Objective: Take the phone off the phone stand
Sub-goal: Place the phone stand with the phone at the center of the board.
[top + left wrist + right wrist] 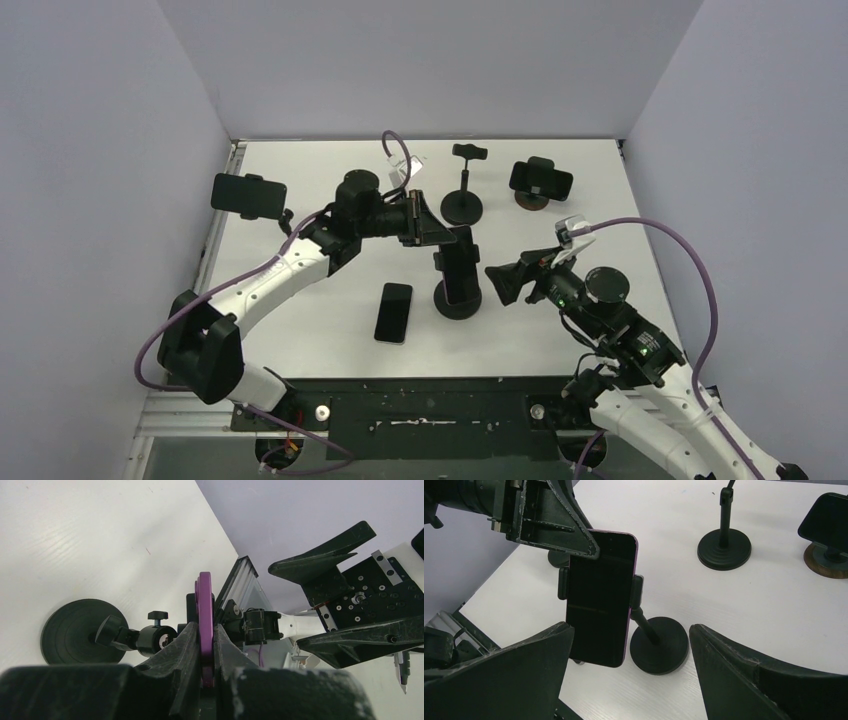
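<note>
Nearest my bases, a loose phone (394, 312) is lying flat on the table (330, 170), dark face up. It is sitting just left of the round base of the phone stand (458, 300) and not touching it. On the other side of that base, my right gripper (503, 283) is hovering with its jaws spread wide, gripping nothing. In its wrist view its two fingers (504, 680) are framing the stand from the near side.

Between those two, the stand is rising from the middle of the table. The phone (599, 600) is sitting upright in the stand's side clamps, with its dark screen facing my right wrist camera and a purple edge showing. My left gripper (205, 630) is reaching in from the left and is clenched on the phone's upper end, one finger pressing on each face. The clamps are hugging the phone's two long sides, so it is sitting in the cradle while I am gripping it.

Behind it, an empty stand (462, 195) is standing near, clear of my fingers. Farther right, a second stand (541, 180) is carrying a dark phone sideways. By the far left edge a third stand (249, 195) is doing the same.
</note>
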{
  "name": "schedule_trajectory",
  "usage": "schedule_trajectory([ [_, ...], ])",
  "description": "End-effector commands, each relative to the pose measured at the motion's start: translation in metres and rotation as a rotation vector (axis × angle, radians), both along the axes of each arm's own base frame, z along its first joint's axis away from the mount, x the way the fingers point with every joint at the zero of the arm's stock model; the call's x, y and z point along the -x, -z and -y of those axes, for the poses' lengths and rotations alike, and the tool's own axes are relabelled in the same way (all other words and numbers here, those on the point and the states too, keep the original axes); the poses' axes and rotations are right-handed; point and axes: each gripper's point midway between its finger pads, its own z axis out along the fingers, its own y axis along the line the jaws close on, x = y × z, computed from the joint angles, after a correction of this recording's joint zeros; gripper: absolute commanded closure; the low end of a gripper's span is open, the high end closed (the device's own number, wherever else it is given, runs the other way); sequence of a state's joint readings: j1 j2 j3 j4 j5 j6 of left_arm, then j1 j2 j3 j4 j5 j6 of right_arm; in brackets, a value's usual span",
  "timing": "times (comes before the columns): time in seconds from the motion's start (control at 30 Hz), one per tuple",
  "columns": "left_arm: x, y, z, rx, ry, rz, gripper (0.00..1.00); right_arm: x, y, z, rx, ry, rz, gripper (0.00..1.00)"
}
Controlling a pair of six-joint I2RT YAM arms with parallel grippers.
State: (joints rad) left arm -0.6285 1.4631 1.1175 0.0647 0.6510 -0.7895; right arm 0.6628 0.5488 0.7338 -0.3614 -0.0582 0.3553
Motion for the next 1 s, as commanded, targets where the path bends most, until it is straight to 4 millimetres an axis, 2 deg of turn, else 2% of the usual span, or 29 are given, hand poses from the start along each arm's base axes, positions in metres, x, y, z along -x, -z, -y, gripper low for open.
schedule_trajectory([
  [0.0,0.007,-0.050,0.007,0.095,0.080,0.135,1.00,-0.003,-0.009,-0.007,-0.032,-0.014,0.031,0.11],
  [0.17,0.010,-0.032,0.007,0.137,0.086,0.159,1.00,-0.002,-0.009,-0.010,-0.055,-0.029,0.044,0.11],
  [0.23,0.012,-0.035,0.008,0.201,0.087,0.221,1.00,-0.001,-0.011,-0.012,-0.069,-0.040,0.055,0.11],
  [0.5,0.005,-0.021,0.010,0.253,0.062,0.314,1.00,-0.001,-0.007,-0.015,-0.063,-0.051,0.048,0.12],
  [0.7,0.013,-0.018,0.008,0.316,0.086,0.380,1.00,0.001,-0.008,-0.012,-0.049,-0.054,0.057,0.11],
  [0.93,0.005,-0.010,0.006,0.317,0.068,0.317,1.00,0.001,-0.012,-0.008,-0.001,-0.049,0.047,0.11],
  [0.97,0.004,-0.011,0.005,0.318,0.063,0.307,0.94,0.001,-0.012,-0.006,0.011,-0.041,0.044,0.11],
])
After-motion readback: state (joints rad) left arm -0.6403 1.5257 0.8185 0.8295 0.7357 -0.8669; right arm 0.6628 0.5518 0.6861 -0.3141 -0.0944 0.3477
